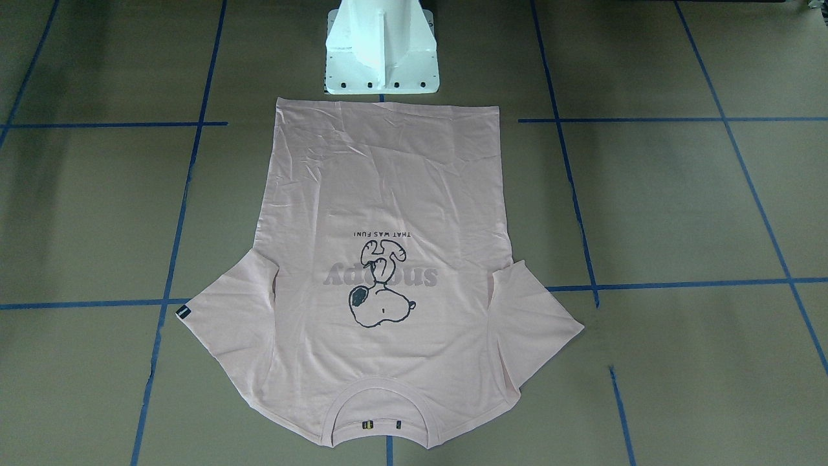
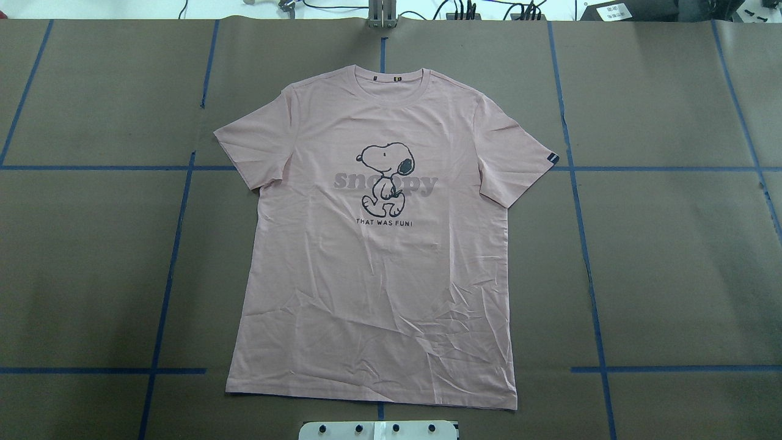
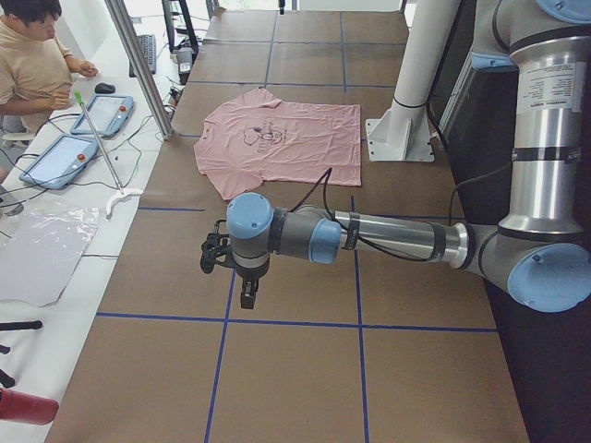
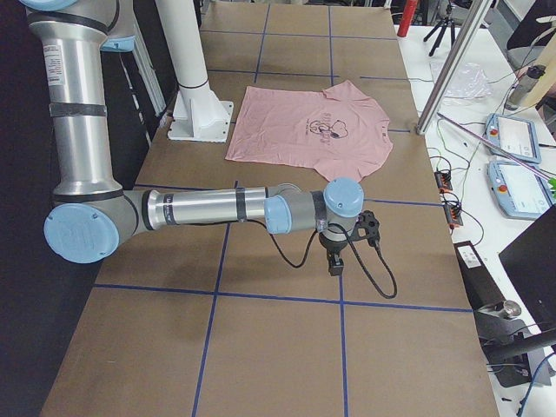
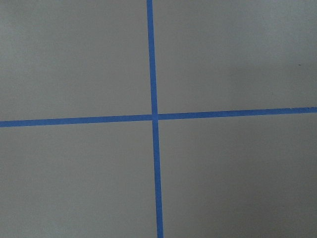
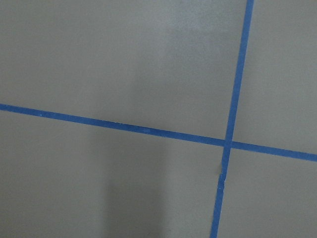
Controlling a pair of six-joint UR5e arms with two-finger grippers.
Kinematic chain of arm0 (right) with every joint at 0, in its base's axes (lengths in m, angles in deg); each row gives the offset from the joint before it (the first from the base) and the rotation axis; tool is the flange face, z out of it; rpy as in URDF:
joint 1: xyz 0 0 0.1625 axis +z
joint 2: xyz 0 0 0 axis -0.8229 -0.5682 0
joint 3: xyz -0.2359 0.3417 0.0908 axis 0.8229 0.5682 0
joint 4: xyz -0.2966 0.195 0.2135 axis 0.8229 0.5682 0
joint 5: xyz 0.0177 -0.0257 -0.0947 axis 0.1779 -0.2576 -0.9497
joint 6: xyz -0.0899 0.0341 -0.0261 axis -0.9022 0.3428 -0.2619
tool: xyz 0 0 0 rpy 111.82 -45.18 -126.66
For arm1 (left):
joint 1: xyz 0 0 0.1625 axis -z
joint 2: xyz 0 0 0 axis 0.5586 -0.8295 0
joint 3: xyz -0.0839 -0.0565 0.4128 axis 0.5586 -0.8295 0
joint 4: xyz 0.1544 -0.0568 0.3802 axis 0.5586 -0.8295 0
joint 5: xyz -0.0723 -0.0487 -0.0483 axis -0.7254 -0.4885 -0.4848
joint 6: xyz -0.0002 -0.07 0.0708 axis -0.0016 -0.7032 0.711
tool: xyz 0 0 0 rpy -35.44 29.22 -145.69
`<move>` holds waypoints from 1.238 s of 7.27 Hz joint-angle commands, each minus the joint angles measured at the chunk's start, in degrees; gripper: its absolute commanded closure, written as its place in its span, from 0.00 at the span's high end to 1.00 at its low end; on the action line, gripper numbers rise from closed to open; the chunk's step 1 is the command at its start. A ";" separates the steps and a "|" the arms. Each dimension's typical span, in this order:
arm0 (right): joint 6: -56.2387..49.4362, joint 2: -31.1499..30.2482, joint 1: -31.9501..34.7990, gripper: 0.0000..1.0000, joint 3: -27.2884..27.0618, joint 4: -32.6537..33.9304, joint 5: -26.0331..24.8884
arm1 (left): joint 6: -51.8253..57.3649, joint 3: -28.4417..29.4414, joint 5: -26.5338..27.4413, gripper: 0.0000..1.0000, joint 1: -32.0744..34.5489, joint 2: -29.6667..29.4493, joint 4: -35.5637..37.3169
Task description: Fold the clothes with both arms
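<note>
The pale pink T-shirt (image 2: 379, 293) lies flat and spread out, print side up, in the middle of the brown table, with its collar at the far side from the robot's base. It also shows in the front-facing view (image 1: 388, 181) and both side views (image 3: 286, 138) (image 4: 295, 130). Neither arm shows in the overhead or front-facing view. The left gripper (image 3: 247, 297) hangs over bare table well away from the shirt, towards the table's left end. The right gripper (image 4: 335, 266) hangs the same way towards the right end. I cannot tell whether either is open or shut. Both wrist views show only table and blue tape.
Blue tape lines (image 5: 153, 117) grid the brown table (image 2: 672, 256). The white pedestal base (image 1: 381, 52) stands just behind the shirt's hem. A person (image 3: 28, 55) sits beyond the far table edge among control tablets (image 3: 55, 161) (image 4: 521, 187) and cables.
</note>
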 commanded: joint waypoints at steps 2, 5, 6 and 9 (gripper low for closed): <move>0.08 -0.05 0.60 1.00 -0.08 -0.24 0.00 | 0.75 -2.46 -2.44 1.00 -0.03 0.14 -1.72; -0.27 0.04 0.34 1.00 0.35 -0.76 -0.62 | 0.67 -1.85 -3.43 1.00 -0.03 0.58 -1.81; -0.27 0.04 0.34 1.00 2.45 -0.76 -0.18 | 0.67 -1.85 -3.43 1.00 -0.03 0.58 -1.81; 9.83 9.05 -11.74 1.00 3.78 -0.85 -0.62 | 0.32 -1.59 -3.51 1.00 -0.20 0.24 -1.90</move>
